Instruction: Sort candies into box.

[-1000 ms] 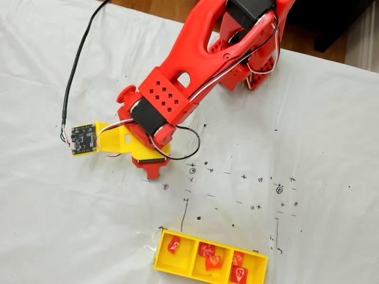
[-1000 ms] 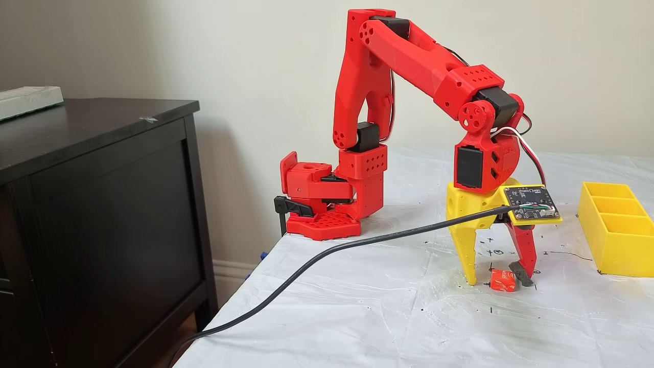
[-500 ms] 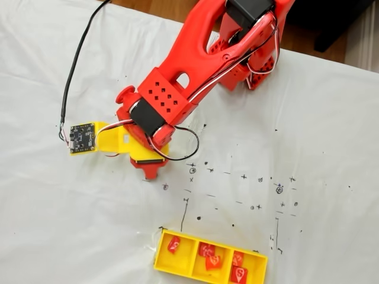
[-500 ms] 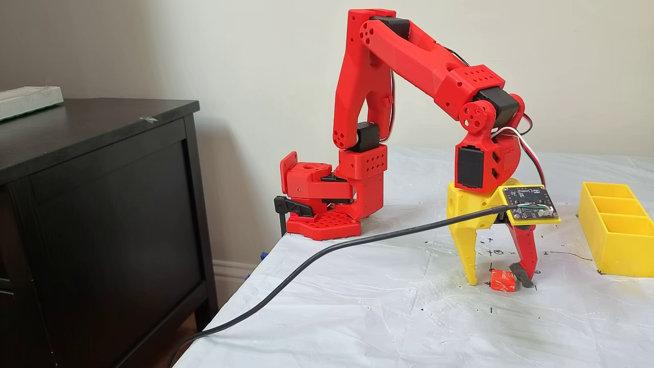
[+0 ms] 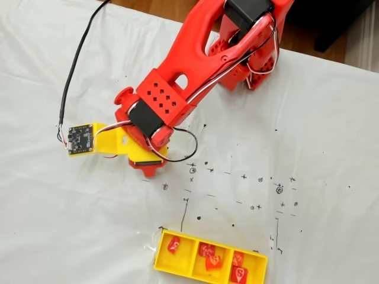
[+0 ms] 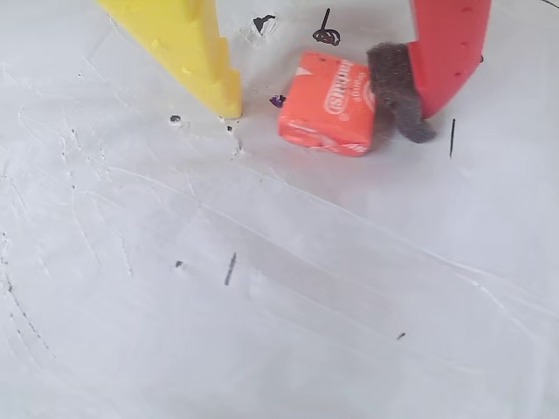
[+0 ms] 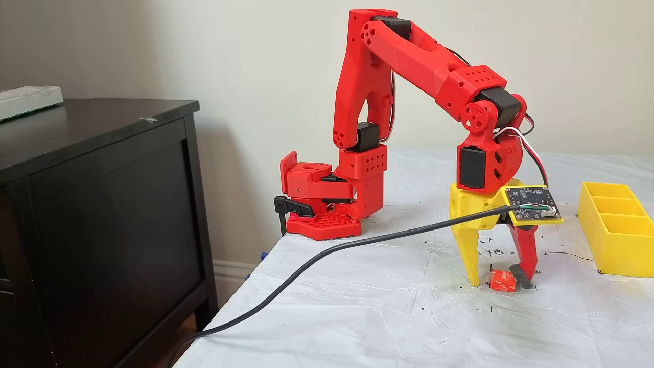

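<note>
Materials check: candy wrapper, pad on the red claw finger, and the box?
Candy: glossy orange-red film wrapper, likely plastic or foil; it shines and creases at the edges.
Pad: dark grey, matte, fuzzy-looking, probably foam or felt.
Box: bright yellow rigid plastic, smooth matte walls; possibly 3D printed, but layer lines can't be made out.

red-orange candy (image 6: 330, 103), bright yellow box (image 5: 163, 258), red arm (image 7: 409, 56)

Bright even light, soft shadows; wrist view slightly blurry.
</note>
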`<state>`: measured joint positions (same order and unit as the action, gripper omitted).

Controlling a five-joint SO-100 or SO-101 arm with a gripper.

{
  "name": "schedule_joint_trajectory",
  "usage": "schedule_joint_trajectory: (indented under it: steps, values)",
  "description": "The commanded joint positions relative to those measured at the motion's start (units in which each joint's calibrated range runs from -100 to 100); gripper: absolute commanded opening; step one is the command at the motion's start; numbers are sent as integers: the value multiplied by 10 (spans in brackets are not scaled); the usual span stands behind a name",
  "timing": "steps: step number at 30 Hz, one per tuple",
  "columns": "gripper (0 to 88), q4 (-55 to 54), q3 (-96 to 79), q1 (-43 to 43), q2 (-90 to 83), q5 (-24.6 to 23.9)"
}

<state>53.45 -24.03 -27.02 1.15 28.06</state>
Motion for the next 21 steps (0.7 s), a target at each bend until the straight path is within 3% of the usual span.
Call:
schedule_joint_trajectory:
  steps: [1,13,21]
  values:
    - [64,-4,32,8,0,-2]
    - [43,17,44,7,-39,-2]
    - [35,125,143,16,-89,-17]
